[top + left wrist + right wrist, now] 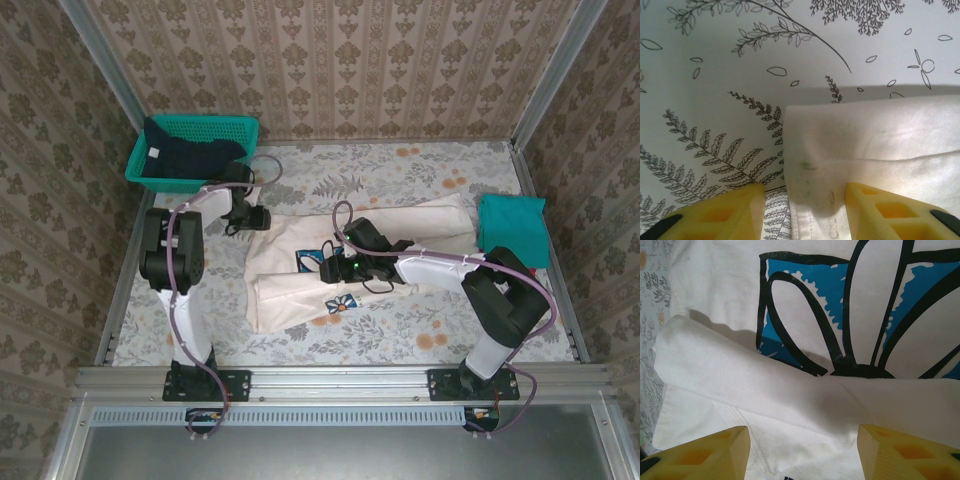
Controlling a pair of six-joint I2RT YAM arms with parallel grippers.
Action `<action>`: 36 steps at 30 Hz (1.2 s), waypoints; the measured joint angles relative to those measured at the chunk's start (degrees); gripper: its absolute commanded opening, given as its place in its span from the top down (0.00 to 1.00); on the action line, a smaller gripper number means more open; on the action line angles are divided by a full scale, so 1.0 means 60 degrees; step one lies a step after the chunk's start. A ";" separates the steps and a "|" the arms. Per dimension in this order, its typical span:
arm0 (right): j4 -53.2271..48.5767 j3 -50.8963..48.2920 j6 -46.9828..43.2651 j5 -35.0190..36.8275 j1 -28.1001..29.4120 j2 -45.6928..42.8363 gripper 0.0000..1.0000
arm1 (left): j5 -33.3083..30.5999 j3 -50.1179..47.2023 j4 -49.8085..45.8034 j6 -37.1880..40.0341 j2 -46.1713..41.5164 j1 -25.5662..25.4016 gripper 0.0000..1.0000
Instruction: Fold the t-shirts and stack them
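Beige damask-patterned walls (340, 60), aluminium corner posts (105, 55), pale floral-print tablecloth (400, 170), metal rail (340, 378) along the near edge

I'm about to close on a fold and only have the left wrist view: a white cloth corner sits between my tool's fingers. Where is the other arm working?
Observer: The right tool hangs open over the middle of the same cream-white shirt, right at its blue daisy print.
Operator: Good. Is any shirt already folded?
Observer: Yes, the teal shirt lies folded on the right, beside the white shirt's far end.
Operator: And the third one?
Observer: The navy shirt is bundled in the teal basket at the far left corner, not yet laid out.
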 measured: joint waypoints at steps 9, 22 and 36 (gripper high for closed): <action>-0.0040 -0.0091 -0.0011 0.0102 -0.0109 -0.0149 0.41 | -0.0251 0.0474 -0.0506 -0.0087 0.0321 0.0131 0.96; -0.1158 -0.0484 -0.0412 0.1621 -0.4051 -0.2302 0.41 | 0.0448 -0.1504 0.1253 0.0004 -0.1468 -0.0062 1.00; -0.2823 0.2761 -0.0903 0.3362 -0.7144 0.1195 0.50 | 0.0918 -0.2484 0.2557 0.0000 -0.3413 -0.0069 1.00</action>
